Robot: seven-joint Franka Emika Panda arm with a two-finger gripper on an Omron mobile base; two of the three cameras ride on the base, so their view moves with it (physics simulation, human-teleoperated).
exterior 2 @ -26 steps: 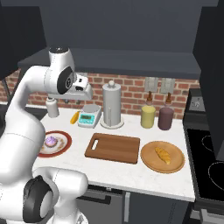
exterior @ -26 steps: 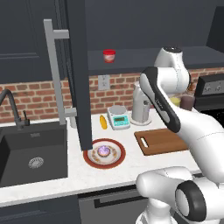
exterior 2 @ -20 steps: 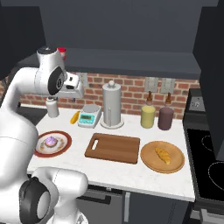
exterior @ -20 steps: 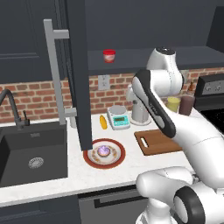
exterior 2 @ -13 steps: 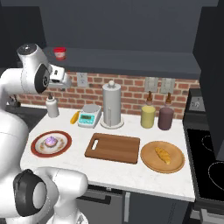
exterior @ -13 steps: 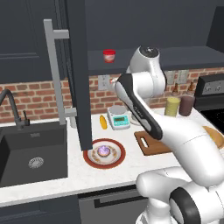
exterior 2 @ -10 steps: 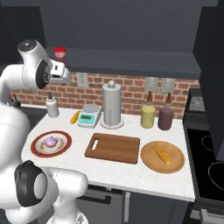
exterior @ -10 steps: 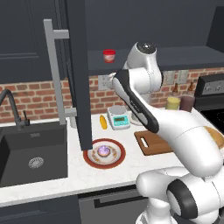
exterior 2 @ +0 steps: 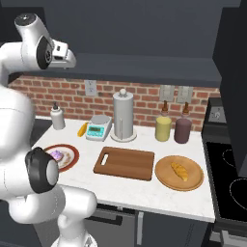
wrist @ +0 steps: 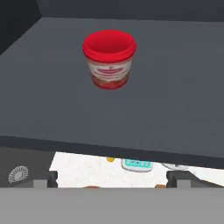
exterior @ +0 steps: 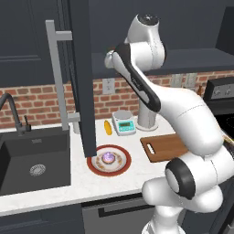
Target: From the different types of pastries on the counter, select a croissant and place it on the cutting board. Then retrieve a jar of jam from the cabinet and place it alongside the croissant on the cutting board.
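The gripper (wrist: pixel 111 176) is open and empty at the cabinet (exterior: pixel 77 68) shelf edge. The jam jar (wrist: pixel 109 59) stands upright further in. The croissant (exterior 2: pixel 180 170) lies on a round wooden plate (exterior 2: pixel 166 181), just beside the bare cutting board (exterior 2: pixel 125 163).

Flat, even rendered light throughout, soft faint shadows, dim inside the cabinet (wrist: pixel 175 87), slightly soft, no glare.
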